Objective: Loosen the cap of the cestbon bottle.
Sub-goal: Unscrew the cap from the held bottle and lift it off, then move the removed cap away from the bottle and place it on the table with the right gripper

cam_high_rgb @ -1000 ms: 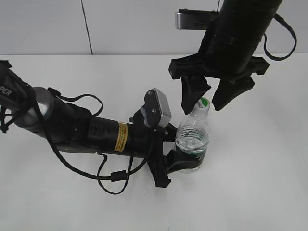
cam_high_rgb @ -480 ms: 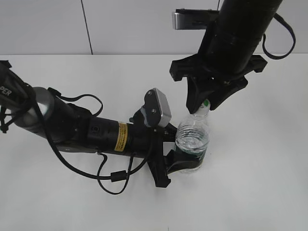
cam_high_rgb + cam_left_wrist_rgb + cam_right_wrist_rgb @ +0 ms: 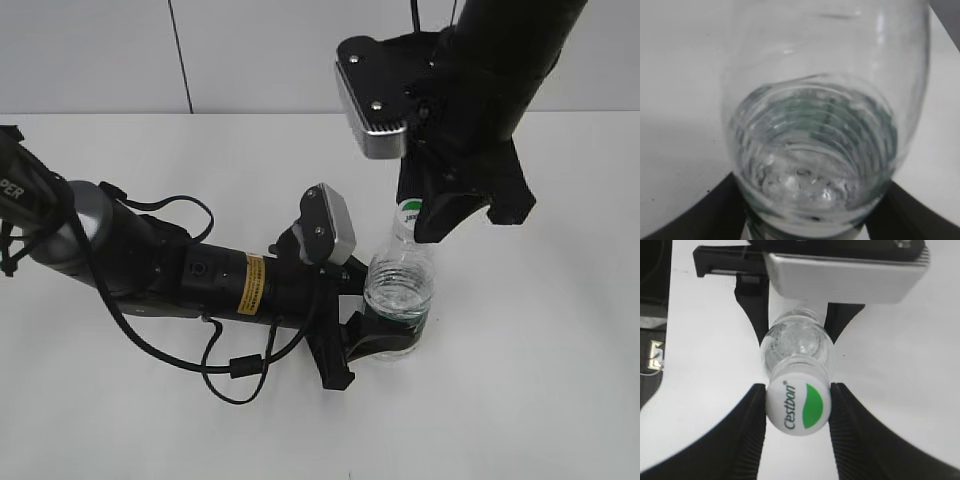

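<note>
The desk (image 3: 560,380) is plain white and matt, meeting a pale grey panelled wall (image 3: 260,55) along its far edge; a thin dark seam runs down that wall left of the middle. The cestbon bottle (image 3: 400,290) stands upright near the middle of the desk, a little toward the right edge, with some water in it; the left hand (image 3: 375,340) lies low on the desk and is clamped round the bottle's lower body at the green label. In the left wrist view the dark fingers (image 3: 715,207) flank the bottle's base on both sides. The right hand (image 3: 798,407) comes down from above and is closed on the cap (image 3: 798,406), its ribbed black fingers (image 3: 747,430) pressing against the cap's left and right sides; the cap sits on the bottle's neck.
</note>
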Action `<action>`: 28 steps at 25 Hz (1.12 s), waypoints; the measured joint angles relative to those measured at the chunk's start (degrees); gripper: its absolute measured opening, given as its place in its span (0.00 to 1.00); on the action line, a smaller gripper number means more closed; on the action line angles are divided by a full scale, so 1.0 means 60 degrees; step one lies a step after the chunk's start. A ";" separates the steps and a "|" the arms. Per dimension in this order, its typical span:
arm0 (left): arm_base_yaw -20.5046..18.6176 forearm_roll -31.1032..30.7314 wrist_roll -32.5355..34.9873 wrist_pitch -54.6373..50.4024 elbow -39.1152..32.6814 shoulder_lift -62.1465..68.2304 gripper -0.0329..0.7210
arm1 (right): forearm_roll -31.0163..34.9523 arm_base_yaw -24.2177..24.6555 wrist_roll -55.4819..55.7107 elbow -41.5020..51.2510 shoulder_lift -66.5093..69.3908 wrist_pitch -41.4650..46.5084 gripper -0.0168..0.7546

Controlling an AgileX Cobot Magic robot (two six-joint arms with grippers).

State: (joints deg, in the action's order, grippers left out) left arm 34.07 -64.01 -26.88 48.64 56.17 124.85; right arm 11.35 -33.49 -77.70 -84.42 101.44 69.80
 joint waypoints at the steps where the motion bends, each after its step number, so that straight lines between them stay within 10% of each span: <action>1: 0.0000 0.0000 0.0000 0.0000 0.0000 0.0000 0.59 | -0.0020 0.0000 -0.0400 0.0000 -0.0001 0.0000 0.41; 22: 0.0000 0.0001 -0.0033 0.0009 0.0000 0.0000 0.59 | -0.0099 0.0000 -0.0596 -0.0485 -0.1197 0.0017 0.40; 28: 0.0000 0.0001 -0.0033 0.0009 0.0000 0.0000 0.59 | -0.0255 0.0022 0.3223 -0.0485 -0.1197 0.0017 0.40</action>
State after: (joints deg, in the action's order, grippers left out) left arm 34.07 -64.00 -27.08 48.69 56.17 124.85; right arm 9.82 -33.36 -58.36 -87.33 94.25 69.90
